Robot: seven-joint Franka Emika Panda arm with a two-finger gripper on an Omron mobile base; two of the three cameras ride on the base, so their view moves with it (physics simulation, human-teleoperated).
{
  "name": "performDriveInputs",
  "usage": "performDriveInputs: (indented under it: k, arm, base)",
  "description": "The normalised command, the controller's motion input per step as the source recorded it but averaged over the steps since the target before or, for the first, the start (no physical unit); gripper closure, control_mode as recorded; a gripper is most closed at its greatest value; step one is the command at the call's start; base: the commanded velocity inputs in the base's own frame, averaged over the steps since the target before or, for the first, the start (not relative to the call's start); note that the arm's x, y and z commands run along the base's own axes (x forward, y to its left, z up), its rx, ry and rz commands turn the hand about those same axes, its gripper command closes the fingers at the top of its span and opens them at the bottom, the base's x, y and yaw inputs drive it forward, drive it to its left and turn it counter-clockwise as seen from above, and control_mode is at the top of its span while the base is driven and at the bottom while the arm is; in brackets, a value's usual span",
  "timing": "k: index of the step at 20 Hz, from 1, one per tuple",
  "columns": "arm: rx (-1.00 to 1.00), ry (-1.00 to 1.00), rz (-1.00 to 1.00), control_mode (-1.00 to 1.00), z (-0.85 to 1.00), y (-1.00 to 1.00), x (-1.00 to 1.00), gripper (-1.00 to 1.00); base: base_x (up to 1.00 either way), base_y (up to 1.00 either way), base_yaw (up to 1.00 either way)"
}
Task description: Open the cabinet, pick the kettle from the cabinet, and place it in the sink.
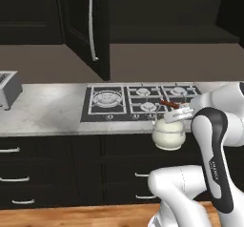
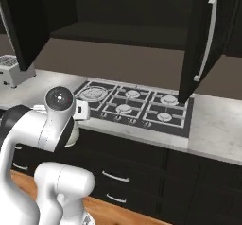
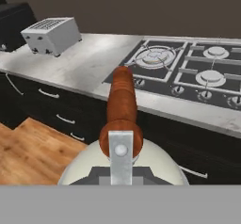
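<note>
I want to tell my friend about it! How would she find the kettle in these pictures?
Find the black gas hob on the pale counter. In front of its edge, in the air, hangs the kettle, round and cream-white. The robot's fingers grip its reddish-brown wooden handle; the boxy silver toaster stays on the counter.

The left base view looks forward and down from behind the arm, which rises at its lower right; it faces the black gas hob on the pale marble counter from a middling distance, with the open black-brown cabinet door above. The right base view faces the same hob from the other side, the arm at its lower left. Both share the hob, the counter and the silver box toaster, which lies far left of the hand. The hand view sits very close above the reddish-brown wooden handle bar of the cream-white round kettle, looking along it toward the counter.
</note>
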Motion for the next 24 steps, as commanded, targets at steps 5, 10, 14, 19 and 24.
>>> performDriveInputs:
  k: [5, 10, 14, 19, 24]
  arm:
    - [0.0, 0.0, 0.0, 1.0, 0.0, 0.0, 0.0, 1.0]
    - [0.0, 0.0, 0.0, 1.0, 0.0, 0.0, 0.0, 1.0]
    - [0.0, 0.0, 0.0, 1.0, 0.0, 0.0, 0.0, 1.0]
    - [0.0, 0.0, 0.0, 1.0, 0.0, 0.0, 0.0, 1.0]
    - [0.0, 0.0, 0.0, 1.0, 0.0, 0.0, 0.0, 1.0]
  base:
    - [-0.31, 0.02, 0.43]
    - [-0.24, 0.0, 0.41]
    - [-0.23, 0.03, 0.43]
    - [-0.19, 0.08, 0.52]
    - [-0.14, 0.08, 0.63]
